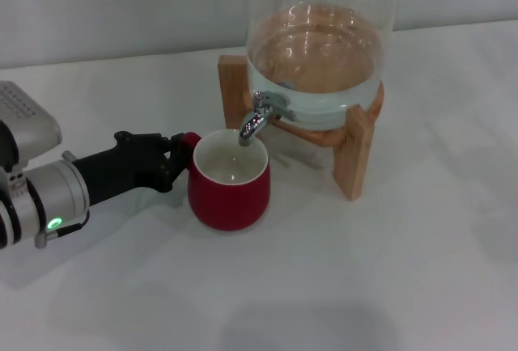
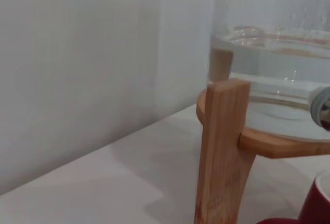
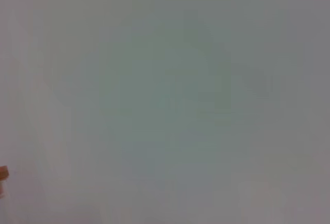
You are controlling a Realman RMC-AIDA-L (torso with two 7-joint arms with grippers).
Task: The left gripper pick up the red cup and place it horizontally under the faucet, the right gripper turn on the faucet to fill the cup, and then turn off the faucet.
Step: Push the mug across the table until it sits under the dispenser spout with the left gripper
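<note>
The red cup (image 1: 229,191) stands upright on the white table, its mouth right under the spout of the chrome faucet (image 1: 257,119). The faucet is fitted to a clear glass jar (image 1: 320,52) with water in it. My left gripper (image 1: 176,159) reaches in from the left and is shut on the cup's small handle. In the left wrist view, an edge of the cup (image 2: 316,204) and a bit of the faucet (image 2: 323,107) show. No stream of water shows at the spout. My right gripper is out of view.
The jar sits on a wooden stand (image 1: 354,150) with legs, also seen close in the left wrist view (image 2: 223,152). A pale wall runs behind the table. The right wrist view shows only a plain grey surface and a sliver of wood (image 3: 3,173).
</note>
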